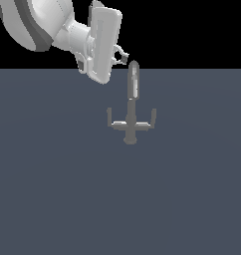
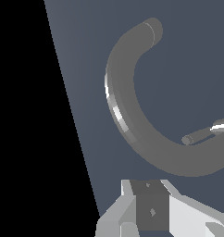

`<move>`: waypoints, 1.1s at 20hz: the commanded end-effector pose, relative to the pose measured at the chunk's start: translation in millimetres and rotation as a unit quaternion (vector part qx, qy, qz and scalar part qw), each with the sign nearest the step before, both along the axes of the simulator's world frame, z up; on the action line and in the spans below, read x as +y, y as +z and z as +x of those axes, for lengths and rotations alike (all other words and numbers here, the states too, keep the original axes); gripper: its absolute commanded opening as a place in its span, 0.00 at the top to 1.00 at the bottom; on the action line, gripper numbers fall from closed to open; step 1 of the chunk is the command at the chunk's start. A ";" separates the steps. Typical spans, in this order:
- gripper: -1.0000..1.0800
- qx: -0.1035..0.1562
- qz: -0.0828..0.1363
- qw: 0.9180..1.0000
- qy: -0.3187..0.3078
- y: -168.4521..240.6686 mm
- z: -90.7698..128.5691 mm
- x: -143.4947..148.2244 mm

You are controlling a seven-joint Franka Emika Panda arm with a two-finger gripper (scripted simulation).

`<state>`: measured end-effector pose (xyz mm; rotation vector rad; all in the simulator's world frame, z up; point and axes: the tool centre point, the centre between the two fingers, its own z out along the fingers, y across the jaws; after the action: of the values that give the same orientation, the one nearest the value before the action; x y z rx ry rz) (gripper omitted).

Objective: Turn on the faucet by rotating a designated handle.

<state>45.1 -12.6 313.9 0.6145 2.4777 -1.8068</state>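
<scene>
Grey faucet (image 1: 130, 117) standing upright near the middle of the slate tabletop (image 1: 53, 189), curved spout (image 2: 127, 115) rising above a crossbar (image 1: 131, 124) with two upturned tips. White claw (image 1: 125, 58) hanging just beside the spout's top, on the exterior view's left, gripping nothing. Hard to tell from either view how far its fingers are parted.

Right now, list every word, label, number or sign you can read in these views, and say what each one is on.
None: no readable text in either view.
The faucet is plain grey metal, unmarked.
The end effector is plain white, no label or number.
The floor is bare blue-grey.
</scene>
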 end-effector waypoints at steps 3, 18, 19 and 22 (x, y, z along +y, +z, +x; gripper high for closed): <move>1.00 0.063 -0.007 0.997 0.032 -18.9 12.2 6.7; 1.00 0.266 -0.029 0.956 0.117 -87.6 43.1 28.8; 1.00 0.279 -0.031 0.952 0.121 -92.4 44.6 30.2; 1.00 0.318 -0.035 0.938 0.134 -107.2 48.6 34.2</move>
<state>91.6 19.6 214.2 -0.3044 2.6361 -2.1919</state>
